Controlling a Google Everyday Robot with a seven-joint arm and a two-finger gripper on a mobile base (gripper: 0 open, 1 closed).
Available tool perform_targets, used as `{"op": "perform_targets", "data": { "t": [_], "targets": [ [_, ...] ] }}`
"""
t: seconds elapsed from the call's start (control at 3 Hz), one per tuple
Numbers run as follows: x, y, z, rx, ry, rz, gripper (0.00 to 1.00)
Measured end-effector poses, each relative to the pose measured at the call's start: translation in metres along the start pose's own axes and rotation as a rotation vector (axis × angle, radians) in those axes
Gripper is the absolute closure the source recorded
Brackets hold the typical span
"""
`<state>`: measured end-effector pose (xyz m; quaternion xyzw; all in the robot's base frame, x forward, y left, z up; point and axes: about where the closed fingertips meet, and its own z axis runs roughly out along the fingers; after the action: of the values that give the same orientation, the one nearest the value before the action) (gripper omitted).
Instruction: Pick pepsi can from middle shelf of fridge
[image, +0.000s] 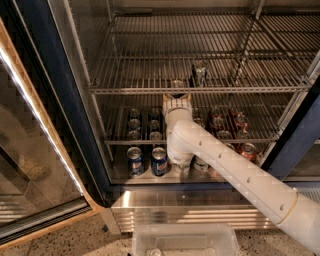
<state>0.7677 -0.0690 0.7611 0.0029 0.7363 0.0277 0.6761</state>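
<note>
Camera view: a large commercial display fridge (295, 145) with a dark blue frame is shown with its glass door (30, 165) swung open at the left. The interior is fitted with chrome wire racks. The middle shelf (135, 90), a wide chrome grid of thin parallel rods with a thicker front rail, is seen across the centre of the frame. The small dark pepsi can (177, 85) with a shiny silver top is seen through the wires below the front edge of the middle shelf, just behind the rail and roughly midway along it; only its upper part is visible. A pale silver-green can (199, 74) is placed upright further back on the rack below, slightly to the right and apart from the pepsi can. The white jointed arm (235, 170) is extended from the lower right corner into the fridge. The gripper (177, 96) at its end is positioned at the front rail of the middle shelf, with the pepsi can between its fingers. The gripper is closed, but whether the can is held cannot be told. On the fridge floor, beneath the lower rack, silver-topped cans (134, 125) are lined up at the left and orange-red cans (240, 120) at the right. Two blue cans (135, 161) are stood side by side on the fridge floor, left of the arm. A ribbed steel base panel (165, 215) is seen beneath the opening, and a clear plastic bin (145, 235) lies in front of it.
</note>
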Motion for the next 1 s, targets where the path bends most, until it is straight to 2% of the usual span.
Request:
{"op": "perform_targets", "data": {
  "t": [0.67,1.0],
  "targets": [
    [0.007,-0.010,-0.041,0.049,-0.026,0.040,1.00],
    [0.004,-0.013,-0.086,0.115,-0.057,0.059,1.00]
  ]
}}
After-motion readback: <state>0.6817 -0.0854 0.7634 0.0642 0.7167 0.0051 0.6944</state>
